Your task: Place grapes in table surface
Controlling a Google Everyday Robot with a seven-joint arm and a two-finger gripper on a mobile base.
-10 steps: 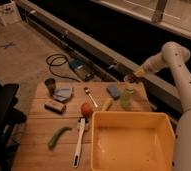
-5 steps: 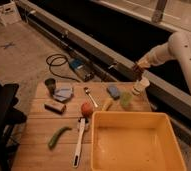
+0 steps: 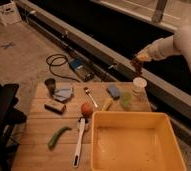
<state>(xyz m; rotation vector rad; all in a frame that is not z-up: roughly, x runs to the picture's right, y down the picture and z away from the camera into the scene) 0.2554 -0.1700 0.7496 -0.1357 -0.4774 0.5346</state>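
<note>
Raised higher than before, claw (image 3: pixel 137 62) clamped on grapes (image 3: pixel 136 65) above white cup (image 3: pixel 138 84); better to lower slowly onto bare bench (image 3: pixel 44 125) down-left, then release.

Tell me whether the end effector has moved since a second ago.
Yes. The end effector, carrying the grapes, has risen and now hangs higher above the white cup at the table surface's far edge.
</note>
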